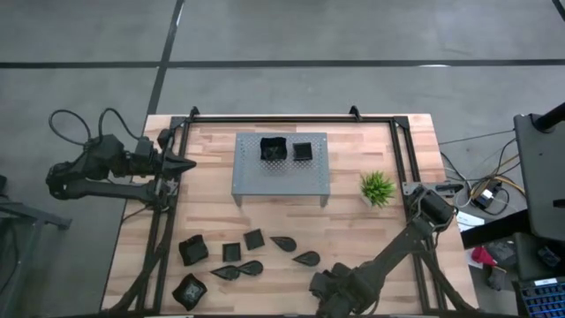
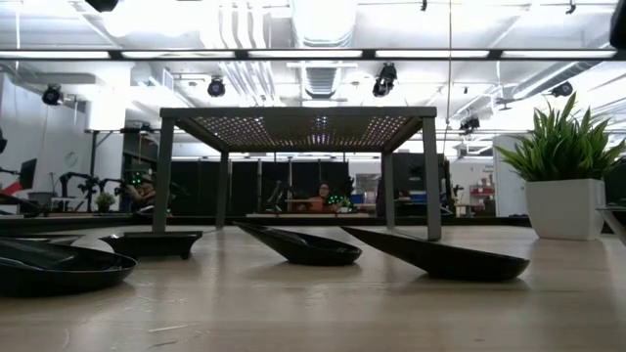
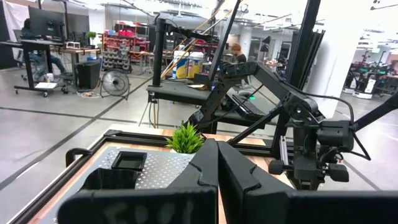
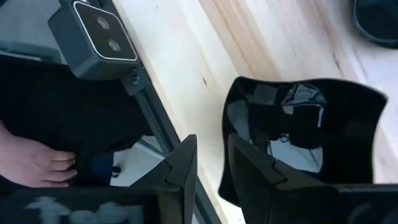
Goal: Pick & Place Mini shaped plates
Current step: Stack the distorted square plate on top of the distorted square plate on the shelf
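Note:
Several black mini shaped plates lie near the table's front left, square ones (image 1: 193,251) and leaf-shaped ones (image 1: 284,242). Two more square plates (image 1: 273,148) sit on the grey perforated rack (image 1: 281,181). My right gripper (image 4: 211,155) points steeply down at the table's near edge (image 1: 325,287), open. It stands astride the rim of a glossy square plate (image 4: 311,124), one finger over the plate's inside and one outside it. My left gripper (image 1: 181,165) waits shut and level at the far left, touching nothing. My right gripper stands astride the square plate's rim (image 4: 225,134) on the side toward the table's near edge, coming from above. One finger (image 4: 249,171) is over the plate's hollow, the other (image 4: 183,162) outside it. Wood shows in the gap. I cannot tell whether either finger touches the rim.
A small green plant (image 1: 377,187) in a white pot stands right of the rack. The low-view camera (image 4: 99,34) is fixed at the table's near edge, close to my right gripper. Another dark plate (image 4: 376,22) lies just beyond the square one. Black frame rails run along both table sides.

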{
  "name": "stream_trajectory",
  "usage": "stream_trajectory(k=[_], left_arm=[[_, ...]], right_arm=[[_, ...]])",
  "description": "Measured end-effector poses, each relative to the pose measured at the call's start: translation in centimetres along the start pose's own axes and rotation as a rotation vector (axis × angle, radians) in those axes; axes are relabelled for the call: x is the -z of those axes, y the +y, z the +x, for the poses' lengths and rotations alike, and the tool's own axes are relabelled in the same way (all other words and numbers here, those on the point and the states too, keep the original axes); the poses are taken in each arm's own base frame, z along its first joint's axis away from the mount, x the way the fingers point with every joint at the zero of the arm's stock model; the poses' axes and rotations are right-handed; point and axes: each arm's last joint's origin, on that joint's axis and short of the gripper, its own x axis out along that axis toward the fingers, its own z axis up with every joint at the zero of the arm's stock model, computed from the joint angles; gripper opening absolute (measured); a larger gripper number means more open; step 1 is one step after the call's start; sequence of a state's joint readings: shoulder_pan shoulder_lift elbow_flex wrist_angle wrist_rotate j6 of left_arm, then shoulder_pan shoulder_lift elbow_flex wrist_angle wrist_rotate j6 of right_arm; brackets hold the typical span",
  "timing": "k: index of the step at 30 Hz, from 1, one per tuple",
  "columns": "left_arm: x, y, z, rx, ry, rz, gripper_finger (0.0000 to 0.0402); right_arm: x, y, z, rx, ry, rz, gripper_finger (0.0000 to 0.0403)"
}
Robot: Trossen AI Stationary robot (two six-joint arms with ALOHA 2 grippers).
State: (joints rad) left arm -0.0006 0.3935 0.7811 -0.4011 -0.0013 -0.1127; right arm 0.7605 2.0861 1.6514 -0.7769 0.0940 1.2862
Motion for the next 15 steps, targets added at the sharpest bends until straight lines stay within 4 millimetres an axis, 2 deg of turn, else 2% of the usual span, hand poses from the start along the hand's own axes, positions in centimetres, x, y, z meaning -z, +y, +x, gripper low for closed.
stream_trajectory(k=[6, 15], left_arm=[[-0.01, 0.0, -0.01, 0.0, 0.0, 0.0, 0.0], [0.0, 0.0, 0.0, 0.0, 0.0, 0.0, 0.0]], right_arm=[[0.26, 0.28, 0.52, -0.056, -0.016, 0.023, 0.0082], [0.73, 0.03, 0.81, -0.043, 0.006, 0.014, 0.0073]])
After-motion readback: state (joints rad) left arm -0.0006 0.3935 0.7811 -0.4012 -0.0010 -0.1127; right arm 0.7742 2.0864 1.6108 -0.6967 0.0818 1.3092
